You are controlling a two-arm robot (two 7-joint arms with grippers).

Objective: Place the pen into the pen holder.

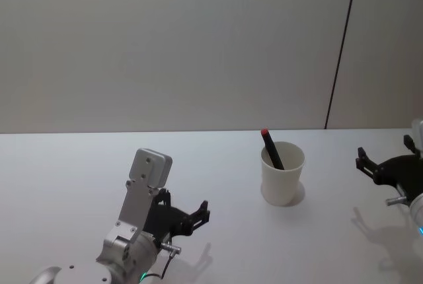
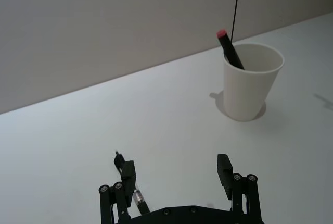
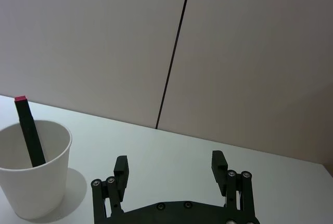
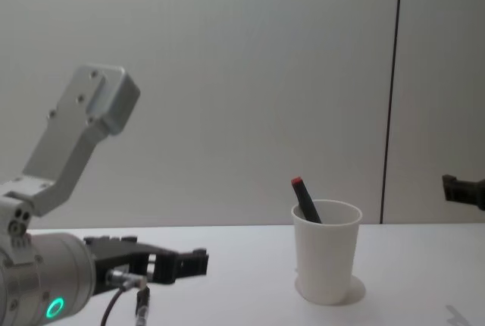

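The pen (image 1: 271, 148) stands inside the white cup (image 1: 282, 177), red end up. Its long axis is close to upright and leans toward the robot's left, against the rim. The cup sits upright on the surface (image 1: 73, 172). The left gripper (image 1: 195, 215) hovers near the robot, well apart from the cup, fingers spread and empty. The right gripper (image 1: 385, 150) hangs off to the cup's right, fingers apart too, holding nothing.

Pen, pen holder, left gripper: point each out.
pen (image 1: 269, 142), head view, black shaft above the cup's rim.
pen holder (image 1: 283, 188), head view, front wall.
left gripper (image 2: 176, 162), left wrist view, midway between its open fingertips.
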